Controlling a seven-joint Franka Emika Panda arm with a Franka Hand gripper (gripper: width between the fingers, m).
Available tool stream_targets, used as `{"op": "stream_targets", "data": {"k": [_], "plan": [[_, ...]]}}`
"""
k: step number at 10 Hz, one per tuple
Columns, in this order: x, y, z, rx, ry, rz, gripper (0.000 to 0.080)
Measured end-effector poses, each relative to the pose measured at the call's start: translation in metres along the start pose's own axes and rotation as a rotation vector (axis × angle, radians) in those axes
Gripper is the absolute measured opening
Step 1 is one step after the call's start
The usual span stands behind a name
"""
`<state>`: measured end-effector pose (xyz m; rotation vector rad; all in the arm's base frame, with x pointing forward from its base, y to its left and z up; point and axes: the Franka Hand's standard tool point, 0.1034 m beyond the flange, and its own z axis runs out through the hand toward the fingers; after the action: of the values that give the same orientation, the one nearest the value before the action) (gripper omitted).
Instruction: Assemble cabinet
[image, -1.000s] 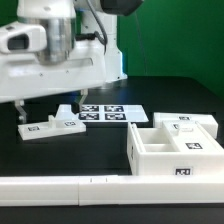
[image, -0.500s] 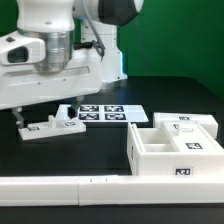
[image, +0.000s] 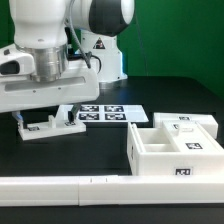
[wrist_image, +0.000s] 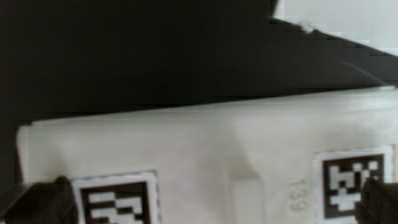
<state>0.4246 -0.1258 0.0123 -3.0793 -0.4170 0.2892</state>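
Observation:
The cabinet box (image: 172, 148) is a large white body with inner compartments and small tags, standing at the exterior view's right. A matching flat white panel (image: 50, 126) with tags lies at the left. My gripper (image: 48, 117) is low over this panel, open, with a finger at each end of it. In the wrist view the panel (wrist_image: 231, 150) fills the lower half, showing two black-and-white tags. My gripper (wrist_image: 205, 205) is open there, its dark fingertips (wrist_image: 25, 202) at the panel's two sides. I cannot tell if the fingers touch the panel.
The marker board (image: 108, 113) lies flat just behind and right of the panel. A long white rail (image: 100, 187) runs along the front edge. The arm's large white body (image: 50, 60) hangs over the left part of the table.
The arm has come down and the gripper now sits lower over the flat panel, with its fingers straddling it. The panel and the cabinet box have not moved.

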Motion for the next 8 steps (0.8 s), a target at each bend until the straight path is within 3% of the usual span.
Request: {"op": "stream_targets", "data": {"k": [3, 6, 7, 8], "plan": [[-0.001, 0.001, 0.000, 0.000, 0.000, 0.003, 0.0769], [-0.001, 0.001, 0.000, 0.000, 0.000, 0.003, 0.0265], [0.002, -0.002, -0.002, -0.006, -0.001, -0.024, 0.0265], [0.012, -0.014, -0.010, -0.013, 0.010, -0.082, 0.0093]]}}
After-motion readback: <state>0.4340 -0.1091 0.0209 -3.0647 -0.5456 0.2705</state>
